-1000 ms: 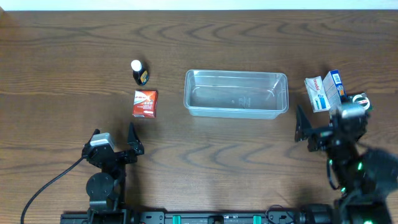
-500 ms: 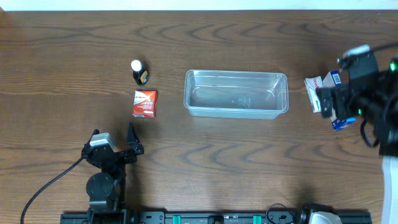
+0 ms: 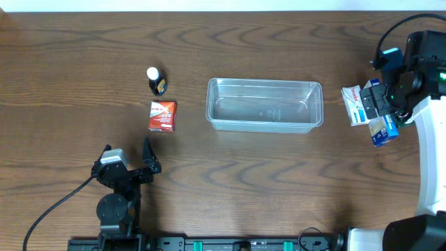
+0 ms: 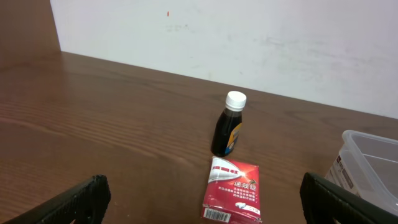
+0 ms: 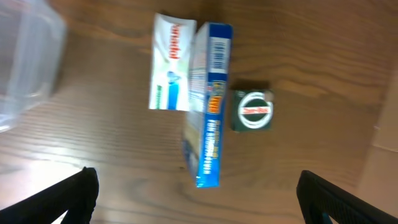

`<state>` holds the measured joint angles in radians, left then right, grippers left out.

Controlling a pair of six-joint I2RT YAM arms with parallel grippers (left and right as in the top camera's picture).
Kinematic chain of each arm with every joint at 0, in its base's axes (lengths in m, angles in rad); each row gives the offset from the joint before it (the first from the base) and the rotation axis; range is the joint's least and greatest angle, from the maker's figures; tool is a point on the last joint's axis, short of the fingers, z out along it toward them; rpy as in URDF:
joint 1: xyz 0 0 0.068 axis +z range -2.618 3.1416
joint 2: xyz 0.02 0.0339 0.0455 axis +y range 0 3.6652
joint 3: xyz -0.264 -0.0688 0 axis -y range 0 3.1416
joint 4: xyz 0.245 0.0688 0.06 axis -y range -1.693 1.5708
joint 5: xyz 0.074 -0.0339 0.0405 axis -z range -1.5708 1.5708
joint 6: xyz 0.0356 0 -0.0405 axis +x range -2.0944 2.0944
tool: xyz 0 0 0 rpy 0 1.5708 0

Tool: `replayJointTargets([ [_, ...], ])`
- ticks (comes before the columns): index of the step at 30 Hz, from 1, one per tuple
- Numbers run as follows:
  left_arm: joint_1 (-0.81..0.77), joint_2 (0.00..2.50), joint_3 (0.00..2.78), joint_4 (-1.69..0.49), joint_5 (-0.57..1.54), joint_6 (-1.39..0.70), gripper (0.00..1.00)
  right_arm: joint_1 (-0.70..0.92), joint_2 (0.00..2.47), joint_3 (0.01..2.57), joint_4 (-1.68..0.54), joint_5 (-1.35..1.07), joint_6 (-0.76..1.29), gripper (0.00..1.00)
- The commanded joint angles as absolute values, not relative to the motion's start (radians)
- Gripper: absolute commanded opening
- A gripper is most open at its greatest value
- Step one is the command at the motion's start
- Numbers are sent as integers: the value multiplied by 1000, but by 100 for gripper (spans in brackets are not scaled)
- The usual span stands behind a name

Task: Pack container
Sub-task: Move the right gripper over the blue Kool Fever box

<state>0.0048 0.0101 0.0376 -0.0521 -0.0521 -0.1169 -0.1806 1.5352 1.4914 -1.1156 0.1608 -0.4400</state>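
Note:
The container (image 3: 265, 120), a clear shallow tub, stands empty mid-table; its corner shows in the left wrist view (image 4: 373, 163) and in the right wrist view (image 5: 25, 56). A dark bottle with a white cap (image 3: 155, 80) (image 4: 230, 124) and a red box (image 3: 162, 115) (image 4: 233, 190) lie left of it. My left gripper (image 3: 127, 155) (image 4: 202, 214) is open, raised and short of the red box. At the right lie a white box (image 5: 173, 62) (image 3: 354, 104), a blue box (image 5: 208, 106) (image 3: 383, 129) and a small dark green box (image 5: 253, 111). My right gripper (image 5: 196, 202) (image 3: 380, 101) hovers open above them.
The right arm (image 3: 418, 77) reaches in from the table's right edge. A black cable (image 3: 56, 202) trails from the left arm's wrist at the front left. A white wall (image 4: 249, 37) rises behind the table's far edge.
The right arm has swung from the front right of the table back and down over the boxes at the right. The left arm and all objects have stayed put.

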Motion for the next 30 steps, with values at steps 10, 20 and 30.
replayJointTargets([
  [10,9,4,4,-65,-64,-125,98,-330,1562,1482,-968,16,-458,99],
  [20,9,4,4,-65,-64,-125,98,-421,1636,1481,-952,-236,-450,99],
  [30,9,4,4,-65,-64,-125,98,-419,1733,1481,-986,-229,-450,91],
])
